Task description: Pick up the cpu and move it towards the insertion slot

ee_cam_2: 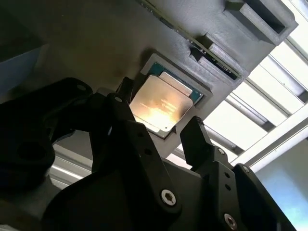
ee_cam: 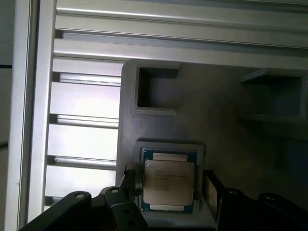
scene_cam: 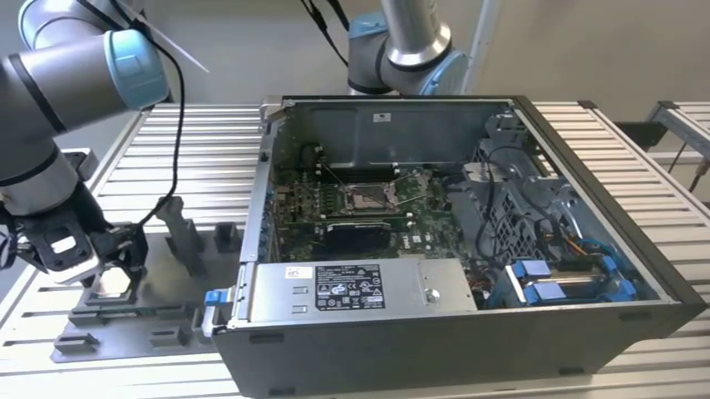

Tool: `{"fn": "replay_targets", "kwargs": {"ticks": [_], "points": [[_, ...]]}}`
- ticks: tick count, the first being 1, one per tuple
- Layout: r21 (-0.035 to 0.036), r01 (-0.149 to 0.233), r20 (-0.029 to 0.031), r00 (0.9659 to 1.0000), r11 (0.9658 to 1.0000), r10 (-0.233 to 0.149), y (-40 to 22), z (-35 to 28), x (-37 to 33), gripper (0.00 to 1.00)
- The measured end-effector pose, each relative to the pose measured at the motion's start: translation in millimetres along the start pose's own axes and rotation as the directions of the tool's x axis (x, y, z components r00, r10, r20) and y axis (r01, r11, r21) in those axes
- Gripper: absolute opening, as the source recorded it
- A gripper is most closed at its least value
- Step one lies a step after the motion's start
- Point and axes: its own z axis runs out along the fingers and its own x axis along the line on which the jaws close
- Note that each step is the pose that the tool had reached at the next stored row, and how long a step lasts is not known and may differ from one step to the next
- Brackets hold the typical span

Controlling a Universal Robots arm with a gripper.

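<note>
Second wrist view, grasp stage: gripper point(ee_cam_2: 160, 105) spread wide astride the cpu point(ee_cam_2: 162, 98), seated in the grey fixture point(ee_cam_2: 96, 38) at the exterior view's left, well apart from the insertion slot point(scene_cam: 367, 196), needing even closure on its edges.

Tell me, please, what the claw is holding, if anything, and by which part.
Nothing is held: the open claw flanks two opposite edges of the cpu, which lies in its grey fixture.

Smooth, shiny metal on the cpu point(ee_cam: 169, 178) face; matt grey plastic, finely ridged, for the fixture block point(ee_cam: 159, 127); ribbed bare aluminium across the surface point(ee_cam: 82, 101); matt black, possibly plastic, on the end effector point(ee_cam: 170, 186).
</note>
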Motion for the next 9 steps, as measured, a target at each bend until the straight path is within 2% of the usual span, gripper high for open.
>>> {"fn": "replay_targets", "kwargs": {"ticks": [9], "points": [[0.0002,0.000,-0.0003,1.0000,1.0000,0.000,-0.4,4.5,0.1,1.00]]}}
